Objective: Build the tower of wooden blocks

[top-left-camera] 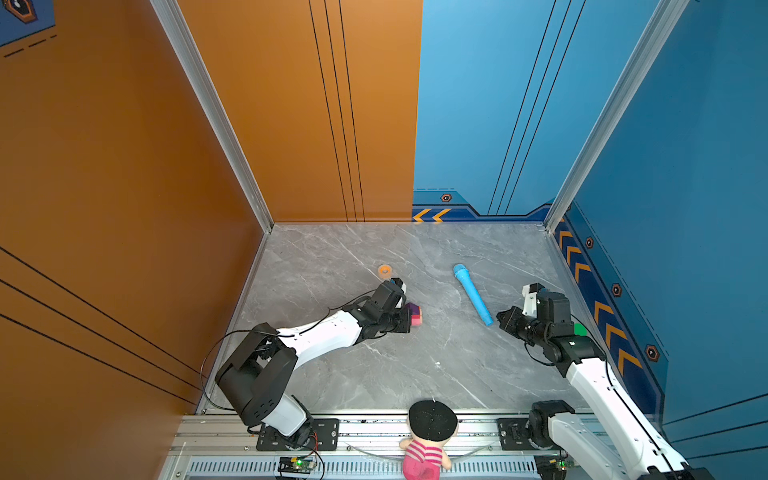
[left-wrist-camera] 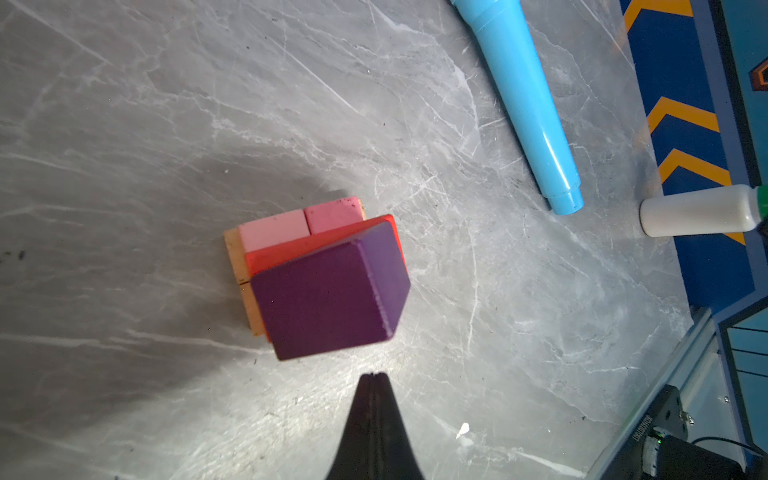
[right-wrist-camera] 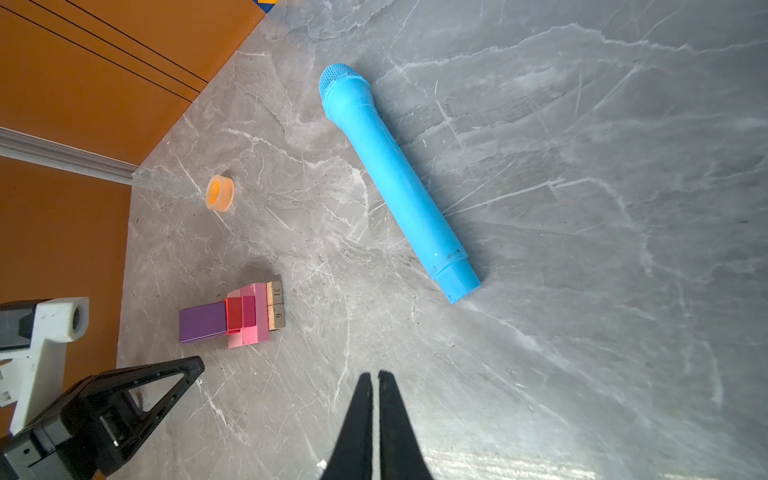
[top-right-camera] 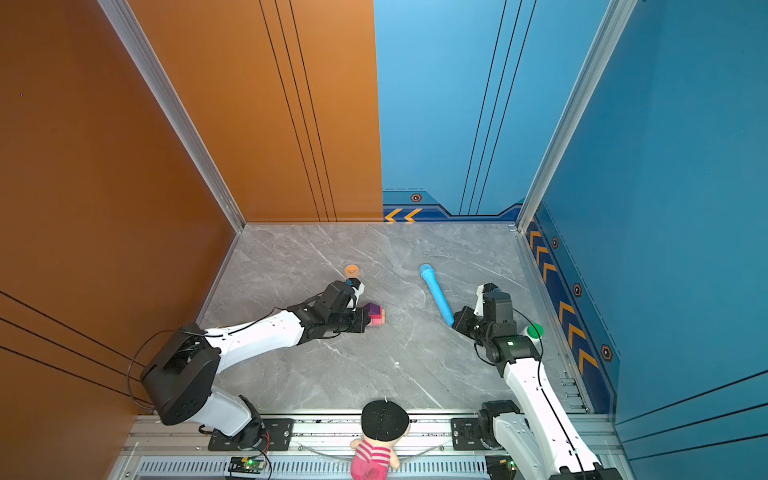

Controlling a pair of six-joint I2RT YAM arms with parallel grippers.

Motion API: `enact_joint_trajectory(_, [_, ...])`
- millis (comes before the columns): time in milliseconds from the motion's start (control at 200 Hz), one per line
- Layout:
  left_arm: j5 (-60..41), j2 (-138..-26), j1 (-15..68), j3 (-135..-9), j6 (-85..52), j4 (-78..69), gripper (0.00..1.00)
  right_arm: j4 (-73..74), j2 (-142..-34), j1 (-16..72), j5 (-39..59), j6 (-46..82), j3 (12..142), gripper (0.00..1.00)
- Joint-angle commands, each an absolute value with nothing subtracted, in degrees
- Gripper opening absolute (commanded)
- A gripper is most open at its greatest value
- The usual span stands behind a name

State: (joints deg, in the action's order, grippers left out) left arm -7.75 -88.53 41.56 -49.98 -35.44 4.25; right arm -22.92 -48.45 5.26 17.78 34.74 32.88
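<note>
Plainly, the tan slabs (right-wrist-camera: pixel 276 296) read "31" and "6".

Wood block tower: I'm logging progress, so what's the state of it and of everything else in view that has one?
wood block tower, stacked, standing, touched by neither gripper
purple house-shaped piece, on top of the tower
left gripper, shut, empty, beside the tower
right gripper, shut, empty
blue tube, lying on its side
orange tape ring, lying flat
white bottle, green cap on
</note>
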Motion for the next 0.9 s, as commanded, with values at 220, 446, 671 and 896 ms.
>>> enact_joint_trajectory(220, [-8.9, -89.8, 40.7, -51.4, -34.8, 2.6, 0.00, -23.9, -46.9, 5.3, 16.2, 35.3, 32.0, 0.08])
enact_joint_trajectory(446, [-9.3, -90.5, 40.7, -51.6, -35.0, 2.1, 0.00, -24.4, -46.2, 4.9, 16.1, 35.2, 31.9, 0.09])
enact_joint_trajectory(671, [-9.2, -90.8, 40.8, -51.9, -35.2, 1.7, 0.00, -24.5, -46.1, 4.7, 16.3, 35.2, 31.8, 0.09])
enact_joint_trajectory(896, [-9.3, -91.1, 40.7, -52.0, -35.4, 1.1, 0.00, -24.5, -46.0, 4.6, 16.3, 35.2, 31.6, 0.09])
